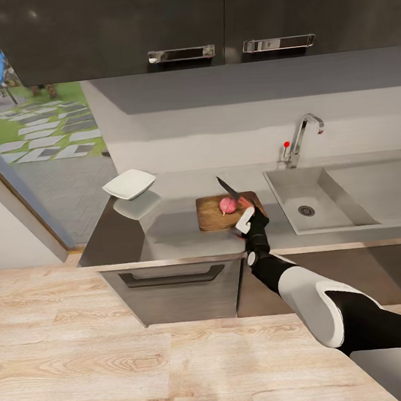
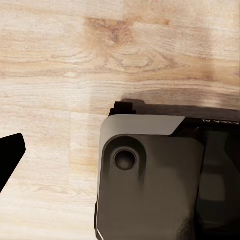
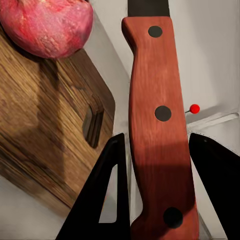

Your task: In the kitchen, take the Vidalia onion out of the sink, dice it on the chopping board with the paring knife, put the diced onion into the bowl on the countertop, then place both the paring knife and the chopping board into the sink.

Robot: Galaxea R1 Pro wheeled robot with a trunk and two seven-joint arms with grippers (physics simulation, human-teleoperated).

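The pinkish-red Vidalia onion (image 1: 228,206) rests on the dark brown chopping board (image 1: 215,216), which lies on the grey countertop (image 1: 167,238) left of the sink (image 1: 285,192). My right gripper (image 1: 247,212) is at the board's right end, shut on the paring knife (image 1: 228,189). The knife's dark blade slants up and back past the onion. In the right wrist view the knife's reddish-brown riveted handle (image 3: 160,125) sits between the black fingers (image 3: 107,195), with the onion (image 3: 47,25) and the board's handle slot (image 3: 92,125) beside it. One dark left fingertip (image 2: 10,152) hangs over the floor.
The white bowl (image 1: 129,184) stands at the counter's back left corner. The chrome tap (image 1: 303,134) with its red knob (image 1: 286,144) rises behind the sink. Dark wall cupboards (image 1: 205,19) hang overhead. A glass door is at the left. The robot's grey base (image 2: 160,180) sits on the wooden floor.
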